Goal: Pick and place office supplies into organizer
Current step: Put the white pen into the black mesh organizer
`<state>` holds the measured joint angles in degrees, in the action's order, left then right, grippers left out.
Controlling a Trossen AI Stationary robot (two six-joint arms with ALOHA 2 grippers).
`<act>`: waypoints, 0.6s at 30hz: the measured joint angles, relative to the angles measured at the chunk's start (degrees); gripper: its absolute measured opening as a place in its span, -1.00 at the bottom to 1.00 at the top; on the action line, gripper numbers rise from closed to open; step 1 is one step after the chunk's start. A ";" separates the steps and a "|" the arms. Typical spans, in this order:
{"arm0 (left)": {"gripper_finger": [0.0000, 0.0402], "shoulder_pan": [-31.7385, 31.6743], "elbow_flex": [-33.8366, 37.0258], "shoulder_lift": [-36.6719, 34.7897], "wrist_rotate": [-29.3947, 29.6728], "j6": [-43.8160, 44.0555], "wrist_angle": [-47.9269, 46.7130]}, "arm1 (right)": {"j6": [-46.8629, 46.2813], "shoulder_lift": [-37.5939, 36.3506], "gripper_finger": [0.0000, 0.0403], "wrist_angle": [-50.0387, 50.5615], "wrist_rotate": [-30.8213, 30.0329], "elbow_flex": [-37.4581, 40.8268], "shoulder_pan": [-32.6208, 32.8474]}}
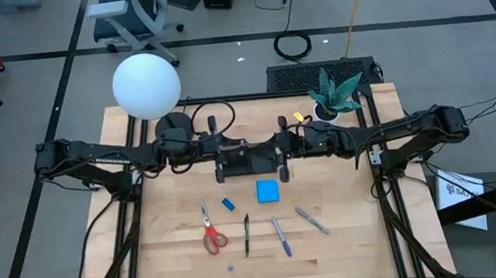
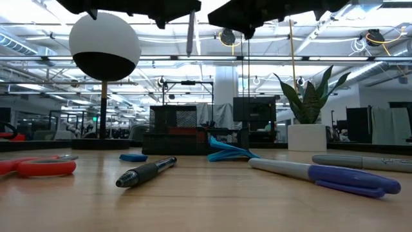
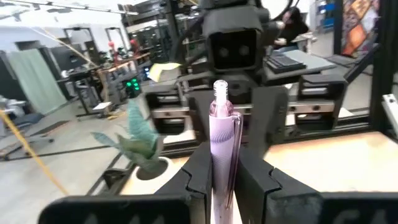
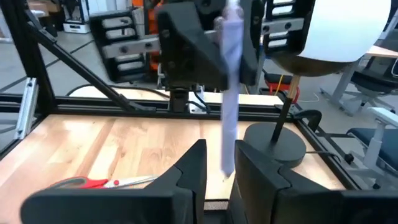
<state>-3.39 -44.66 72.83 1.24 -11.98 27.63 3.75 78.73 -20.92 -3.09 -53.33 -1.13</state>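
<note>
High view, black rectangular organizer (image 1: pixel 248 161): frame centre, partly hidden beneath both arms.
Left gripper (image 3: pixel 221 177): clamped on pale lilac clear-capped pen (image 3: pixel 221 146), lower end cut off.
Right gripper (image 4: pixel 221 163): fingers narrowly parted just short of the pen.

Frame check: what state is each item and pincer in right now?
Left pincer: shut on lilac plastic pen, held upright.
Right pincer: open, fingers just short of that pen.
Red-handled metal scissors: blades closed, flat on wooden table.
Black pen: lying on table.
Bright blue square note pad: flat on table.
</note>
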 joint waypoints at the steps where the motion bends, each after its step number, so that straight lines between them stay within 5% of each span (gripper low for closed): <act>1: -0.77 -0.14 0.00 -0.78 0.37 0.02 -1.40 | 0.00 -0.12 -0.64 -0.15 0.01 -0.02 0.00; 11: -0.77 -3.77 4.13 -5.35 0.33 1.46 -3.58 | -0.48 -2.70 -0.64 3.75 -0.04 -0.02 0.09; 18: -0.77 -9.08 12.51 -5.44 -5.66 3.71 8.99 | -0.90 -2.70 -0.64 4.10 -0.04 -0.01 0.09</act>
<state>-12.47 -32.15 67.40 -4.42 -8.27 36.62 2.85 76.03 -16.82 -3.14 -53.34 -1.04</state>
